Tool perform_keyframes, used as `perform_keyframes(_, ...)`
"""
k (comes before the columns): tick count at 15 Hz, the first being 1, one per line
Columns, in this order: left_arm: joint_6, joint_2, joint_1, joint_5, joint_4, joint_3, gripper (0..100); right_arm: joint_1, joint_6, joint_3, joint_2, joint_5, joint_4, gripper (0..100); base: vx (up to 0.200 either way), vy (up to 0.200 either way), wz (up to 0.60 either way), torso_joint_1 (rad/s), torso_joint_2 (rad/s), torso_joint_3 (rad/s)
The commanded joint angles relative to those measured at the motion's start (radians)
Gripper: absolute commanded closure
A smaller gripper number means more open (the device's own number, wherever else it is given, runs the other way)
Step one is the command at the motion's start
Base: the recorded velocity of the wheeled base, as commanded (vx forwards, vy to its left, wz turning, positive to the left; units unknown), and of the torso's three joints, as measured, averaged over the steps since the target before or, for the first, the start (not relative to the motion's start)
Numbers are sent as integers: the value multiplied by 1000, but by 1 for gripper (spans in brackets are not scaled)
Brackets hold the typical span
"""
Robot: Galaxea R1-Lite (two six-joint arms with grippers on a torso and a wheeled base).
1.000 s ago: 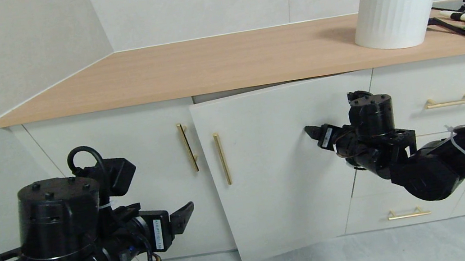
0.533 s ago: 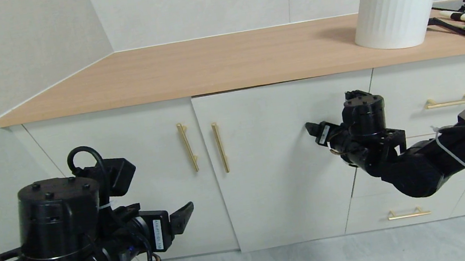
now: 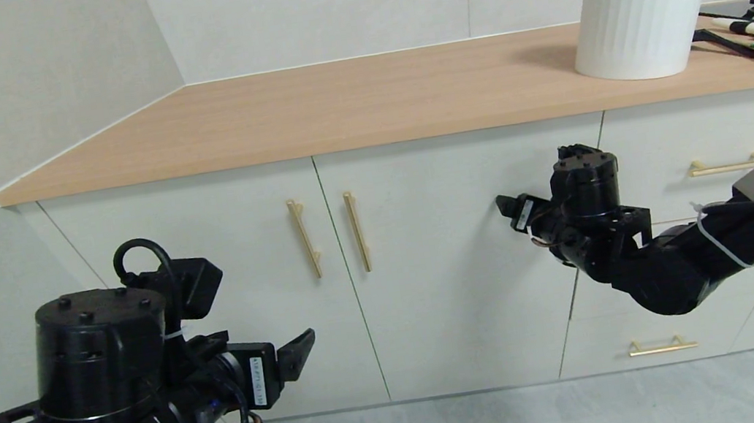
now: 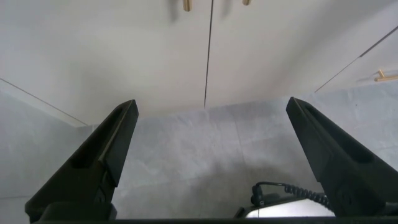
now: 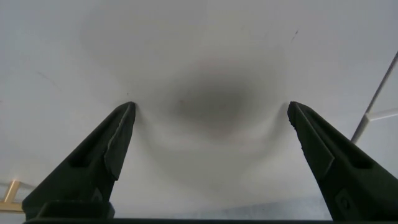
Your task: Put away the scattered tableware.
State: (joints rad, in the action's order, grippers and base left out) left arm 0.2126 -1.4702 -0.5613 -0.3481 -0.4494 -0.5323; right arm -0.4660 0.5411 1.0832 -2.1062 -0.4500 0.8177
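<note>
Wood countertop (image 3: 333, 107), closed cabinet door (image 3: 461, 288), right hand (image 3: 505, 207) spread against it

left tool (image 4: 211, 104): fingers (image 4: 106, 155) spread wide, in front of the cabinet (image 4: 124, 43) | cabinet: two shut doors meeting at a seam (image 4: 207, 56) | brass handle ends (image 4: 186, 5) flank the cabinet's seam | grey floor (image 4: 199, 149) meets the cabinet's foot | drawer handle (image 4: 385, 76) beside the cabinet's doors | black cable (image 4: 286, 190) over floor, apart from the cabinet
</note>
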Motion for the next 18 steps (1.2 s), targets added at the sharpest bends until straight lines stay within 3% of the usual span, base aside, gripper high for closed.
perform_keyframes(1, 1, -2, 0, 0, 0, 0, 0, 7, 0, 4, 2, -4, 3, 0, 0, 0, 0, 0, 0, 0)
perform_keyframes(7, 1, 5, 0, -2, -2, -1, 0, 0, -7, -75, 110, 25, -5, 0, 0, 0, 0, 0, 0, 0)
perform_keyframes(9, 5, 48, 9, -19, 0, 5, 0, -22, -76, -181, 259, 31, -3, 0, 0, 0, 0, 0, 0, 0)
perform_keyframes(11, 5, 171, 66, -25, 8, 17, 0, -57, -165, -342, 520, 37, -2, 0, 0, 0, 0, 0, 0, 0)
perform_keyframes(14, -22, 352, 96, -28, 15, 92, 0, -69, -256, -606, 887, 2, -15, 0, 0, 0, 0, 0, 0, 0)
perform_keyframes(16, -47, 521, 136, -28, 32, 201, 0, -8, -329, -749, 1184, -10, -130, 0, 0, 0, 0, 0, 0, 0)
perform_keyframes(18, -47, 712, 181, -28, 107, 267, 0, 64, -365, -772, 1476, -6, -380, 0, 0, 0, 0, 0, 0, 0)
